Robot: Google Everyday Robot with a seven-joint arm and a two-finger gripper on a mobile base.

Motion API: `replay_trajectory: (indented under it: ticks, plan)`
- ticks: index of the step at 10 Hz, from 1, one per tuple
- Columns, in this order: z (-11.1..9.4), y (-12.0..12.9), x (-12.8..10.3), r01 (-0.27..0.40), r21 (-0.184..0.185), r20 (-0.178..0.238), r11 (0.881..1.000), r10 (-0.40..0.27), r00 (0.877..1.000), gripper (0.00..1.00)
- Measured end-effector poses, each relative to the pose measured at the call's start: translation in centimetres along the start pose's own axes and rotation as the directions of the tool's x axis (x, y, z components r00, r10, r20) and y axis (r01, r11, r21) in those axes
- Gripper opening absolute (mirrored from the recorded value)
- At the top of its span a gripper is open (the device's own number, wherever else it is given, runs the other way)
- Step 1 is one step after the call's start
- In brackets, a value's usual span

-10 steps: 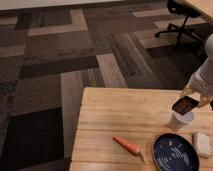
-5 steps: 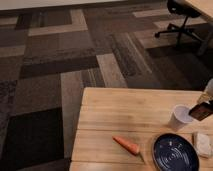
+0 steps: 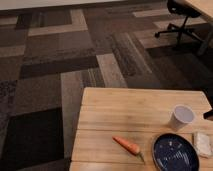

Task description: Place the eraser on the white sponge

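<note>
The white sponge lies at the table's right edge, just right of the dark blue plate. My gripper is nearly out of view. Only a dark sliver of it shows at the right border, to the right of the paper cup and above the sponge. It is shut on the eraser, which is mostly cut off by the frame edge.
An orange carrot lies left of the plate on the wooden table. Patterned carpet surrounds the table. An office chair and a desk corner stand at the far right.
The gripper with the dark eraser has moved from over the cup to the right, almost leaving the picture. Cup, carrot, plate and sponge have stayed put.
</note>
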Motion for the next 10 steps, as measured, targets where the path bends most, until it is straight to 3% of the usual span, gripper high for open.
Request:
replay_trajectory:
  ticks: [3,6,10]
  plan:
    - [0.0,0.0,0.0,0.000,0.000,-0.001,1.000,0.000,1.000,0.00]
    - [2.6,0.6,0.8,0.014,-0.037,-0.045,0.999,-0.016,0.999,0.00]
    - [5.8,-1.5,0.2,0.070,0.006,0.002,0.997,-0.070,0.998,0.00]
